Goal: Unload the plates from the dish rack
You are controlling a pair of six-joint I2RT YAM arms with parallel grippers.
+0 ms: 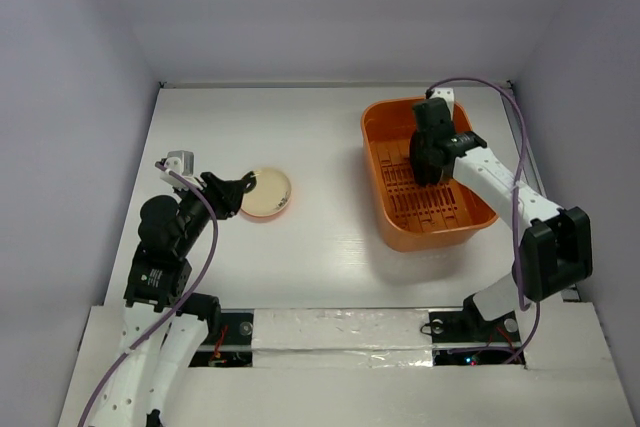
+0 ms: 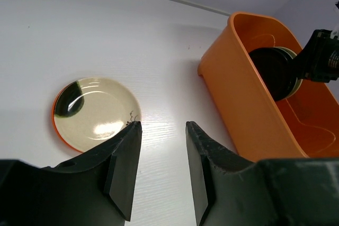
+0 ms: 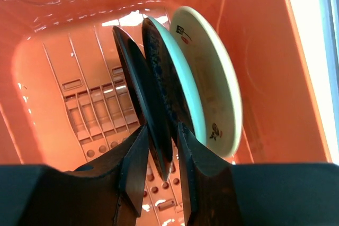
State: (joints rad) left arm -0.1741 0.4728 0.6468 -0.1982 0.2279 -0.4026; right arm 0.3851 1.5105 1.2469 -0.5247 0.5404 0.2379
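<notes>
**Lifting the front plate out of the rack**

The right pincer (image 3: pixel 161 128) reaches down into the dish rack (image 1: pixel 437 237) at the right side of the bench (image 1: pixel 330 137). Its jaws straddle the lower rim of the dark plate (image 3: pixel 132 72) and appear pressed against both faces, so I judge it clamped on that plate.

To do this step well, the lift should probably go straight up along the plate's own plane. Tilting it risks knocking the teal plate (image 3: pixel 172 72), which stands just behind and leans close to it. The grip covers only a narrow strip of rim, so a slow rise with the plate kept upright should stop it swivelling between the jaws. It should clear the orange wall fully before travelling left towards the plates already set down.

The rack holds three plates, all standing on edge near its far end. The dark plate is in front, and the shadow hides its true colour. The teal plate stands in the middle, and a pale plate (image 3: pixel 212 78) with small printed marks is at the back, close to the far wall. The rest of the slotted floor is bare.

On the bench to the left, well apart from the rack, a cream plate (image 2: pixel 98 112) lies flat on a red-orange plate (image 2: pixel 54 120). The left pincer (image 2: pixel 162 125) hovers just beside them, jaws apart and holding nothing.
</notes>
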